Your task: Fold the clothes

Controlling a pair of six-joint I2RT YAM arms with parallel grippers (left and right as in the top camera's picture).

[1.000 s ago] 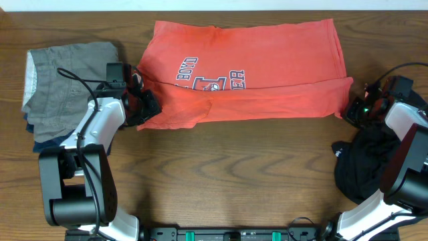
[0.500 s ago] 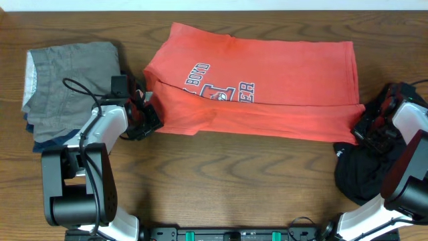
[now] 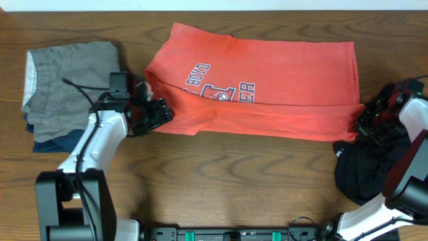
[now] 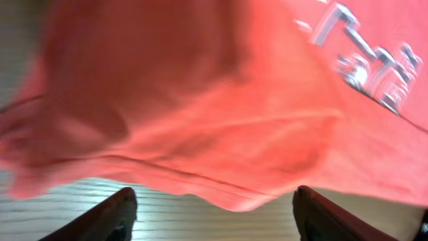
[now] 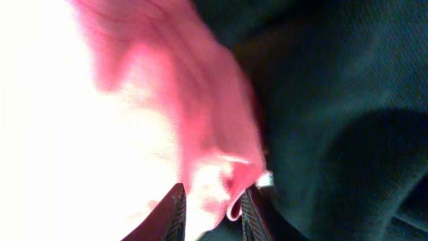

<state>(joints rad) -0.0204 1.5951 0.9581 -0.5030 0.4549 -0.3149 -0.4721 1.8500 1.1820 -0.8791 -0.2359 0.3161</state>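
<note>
Right now a coral-red T-shirt (image 3: 287, 80) is lying folded into a long band across the far half of the table (image 3: 221, 181), its dark-and-white lettering (image 3: 217, 88) facing up near its left end. The left gripper (image 3: 159, 112) is sitting at the shirt's near-left corner. In the left wrist view its jaws are standing wide apart, with the shirt's rumpled edge lying loose beyond them and nothing clamped. The right gripper (image 3: 366, 122) is sitting at the shirt's near-right corner. In the right wrist view its jaws are showing only a narrow gap, with a fold of the red hem lying in that gap; whether they are pinching it I cannot tell. A limp black garment (image 3: 361, 174) is lying heaped just off the shirt's near-right corner, under the right arm. Well off the shirt's left end, a grey garment (image 3: 67, 80) is resting on a navy blue one (image 3: 53, 142).
</note>
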